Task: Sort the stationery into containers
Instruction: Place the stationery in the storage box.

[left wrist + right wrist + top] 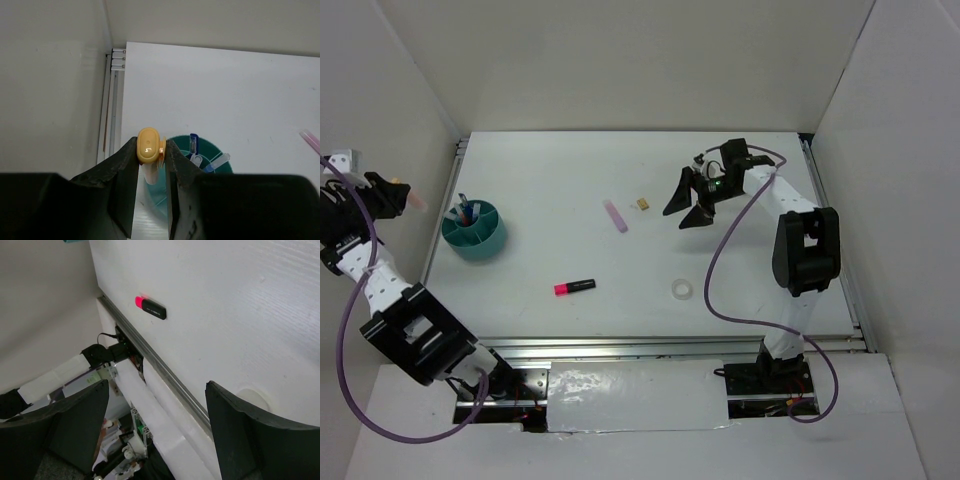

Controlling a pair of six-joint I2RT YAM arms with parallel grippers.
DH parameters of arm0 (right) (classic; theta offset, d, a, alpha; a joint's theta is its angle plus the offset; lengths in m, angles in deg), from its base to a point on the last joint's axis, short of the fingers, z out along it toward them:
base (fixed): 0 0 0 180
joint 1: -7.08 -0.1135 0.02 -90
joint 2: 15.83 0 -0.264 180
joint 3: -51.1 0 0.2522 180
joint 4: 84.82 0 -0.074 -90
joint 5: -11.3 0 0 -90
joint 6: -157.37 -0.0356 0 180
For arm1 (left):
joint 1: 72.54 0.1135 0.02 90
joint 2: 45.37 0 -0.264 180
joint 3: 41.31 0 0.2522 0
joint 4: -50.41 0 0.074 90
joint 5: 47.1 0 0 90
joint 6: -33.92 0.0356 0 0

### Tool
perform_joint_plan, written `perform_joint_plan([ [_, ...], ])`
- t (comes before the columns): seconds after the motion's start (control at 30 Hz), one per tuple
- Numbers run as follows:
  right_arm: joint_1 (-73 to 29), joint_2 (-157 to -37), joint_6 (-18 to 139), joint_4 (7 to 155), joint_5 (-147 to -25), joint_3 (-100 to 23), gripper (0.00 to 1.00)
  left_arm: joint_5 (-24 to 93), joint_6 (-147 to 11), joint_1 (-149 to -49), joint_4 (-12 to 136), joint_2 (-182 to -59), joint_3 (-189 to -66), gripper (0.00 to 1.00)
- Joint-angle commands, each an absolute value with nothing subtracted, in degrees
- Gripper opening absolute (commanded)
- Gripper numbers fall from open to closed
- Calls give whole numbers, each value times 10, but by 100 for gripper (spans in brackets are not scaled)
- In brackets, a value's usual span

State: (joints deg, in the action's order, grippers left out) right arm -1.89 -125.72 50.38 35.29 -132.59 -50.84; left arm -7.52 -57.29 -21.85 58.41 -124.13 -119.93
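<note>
The orange marker is being clamped between the left fingers, its rounded end poking up past their tips; the pair is being held in the air over the left edge of the worktop. In the left wrist view the teal cup is showing directly beneath and just beyond the fingertips; in the top view it is sitting slightly to their right, so whether the marker is being held squarely over a compartment cannot be told. Two pens with blue ends are standing inside the cup; that share of the sorting is being judged as done, and the orange marker is being judged as on the point of being dropped in.

The right fingers are being held wide apart with nothing between them, hovering just right of the middle of the worktop. Just to their left the tan eraser is lying, and beside it, further left, the pink marker. Nearer the arm bases than these fingers, the clear tape ring is lying almost below them, and the red-and-black marker is lying well off to the left of it.

Four loose items are thus being counted as unsorted; only one container is being seen, so where the eraser and tape are being meant to go cannot be told; the task is being judged as somewhat under halfway.
</note>
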Motion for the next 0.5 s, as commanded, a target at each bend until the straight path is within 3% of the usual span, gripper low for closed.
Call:
perform_joint_plan([
  [0.0,-20,-1248,508,336,-1348,-540,84,-74,-527,-210,585,-1253,-1196,0],
  [0.47,-49,-1240,511,326,-1347,-564,85,-46,-494,-238,615,-1290,-1183,0],
])
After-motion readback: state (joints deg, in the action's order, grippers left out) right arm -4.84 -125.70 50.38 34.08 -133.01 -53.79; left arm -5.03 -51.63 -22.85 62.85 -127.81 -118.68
